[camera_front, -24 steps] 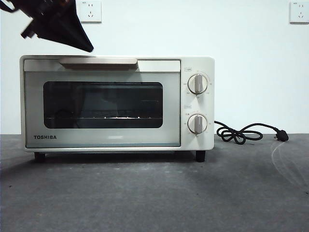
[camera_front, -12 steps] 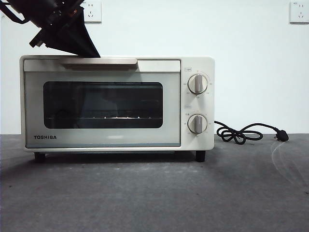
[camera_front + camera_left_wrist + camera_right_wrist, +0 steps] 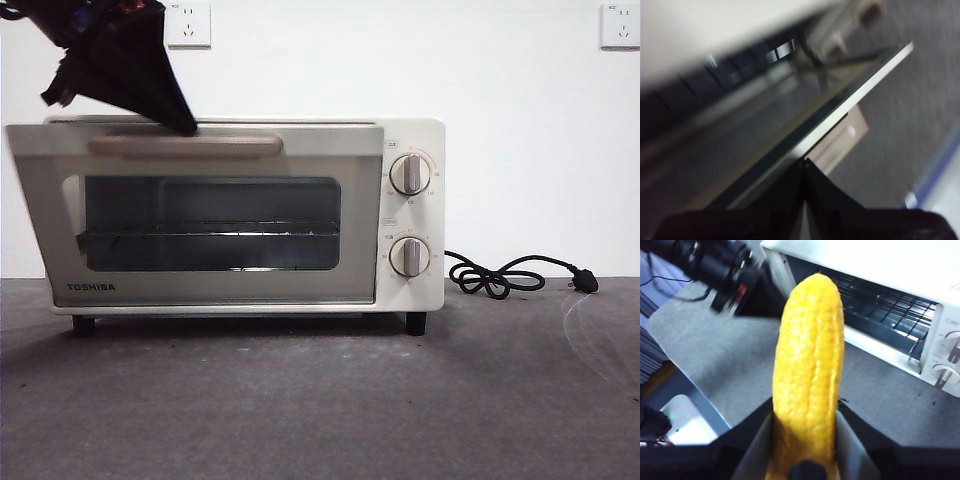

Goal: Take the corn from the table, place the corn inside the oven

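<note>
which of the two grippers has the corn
The right gripper: its jaws clamp the corn upright, off the table. The left gripper holds nothing; it sits at the oven door's handle.

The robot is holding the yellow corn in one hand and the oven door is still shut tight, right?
Not quite. The right gripper does hold the corn, but the oven door is partly open, tipped out at its top by the left gripper. The front view shows it.

The left gripper [image 3: 805, 162] is matte black, its two wedge-shaped jaws tapering to a thin point. The right gripper [image 3: 805, 440] has black jaws with pale grey inner faces. The left arm's dark cylindrical housing [image 3: 715, 265] carries a small red mark and thin black cables.
</note>
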Motion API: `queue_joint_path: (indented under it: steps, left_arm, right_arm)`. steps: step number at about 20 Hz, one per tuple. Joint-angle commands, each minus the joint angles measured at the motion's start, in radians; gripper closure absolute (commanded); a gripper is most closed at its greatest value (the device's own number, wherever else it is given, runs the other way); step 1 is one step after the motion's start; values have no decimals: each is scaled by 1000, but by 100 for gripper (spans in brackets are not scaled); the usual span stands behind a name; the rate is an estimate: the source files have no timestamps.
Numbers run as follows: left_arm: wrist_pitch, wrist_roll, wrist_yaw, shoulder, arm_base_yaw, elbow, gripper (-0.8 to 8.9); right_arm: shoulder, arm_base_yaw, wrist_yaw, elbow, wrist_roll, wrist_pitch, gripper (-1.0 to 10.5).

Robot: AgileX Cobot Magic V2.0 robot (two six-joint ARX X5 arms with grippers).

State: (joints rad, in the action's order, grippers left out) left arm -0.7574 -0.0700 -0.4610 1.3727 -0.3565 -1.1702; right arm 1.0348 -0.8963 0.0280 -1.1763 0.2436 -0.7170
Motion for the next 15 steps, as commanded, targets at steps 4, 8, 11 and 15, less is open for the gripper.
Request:
queue_joint_path:
  steps: [4,8,11,15]
  left_arm:
    - [-97,-40,42,19,-47,30,819]
    - [-117,-39,43,-23,-105,30,819]
    - [-117,-23,43,-86,-153,30,819]
    - [-118,-4,43,-203,-184,30,819]
  right_arm:
    - [0,0,-3,-5,-13,6,958]
    - [1,0,-3,-5,-19,6,958]
    - [2,0,-3,-5,-22,14,958]
    - [17,-1,7,-5,-46,65,958]
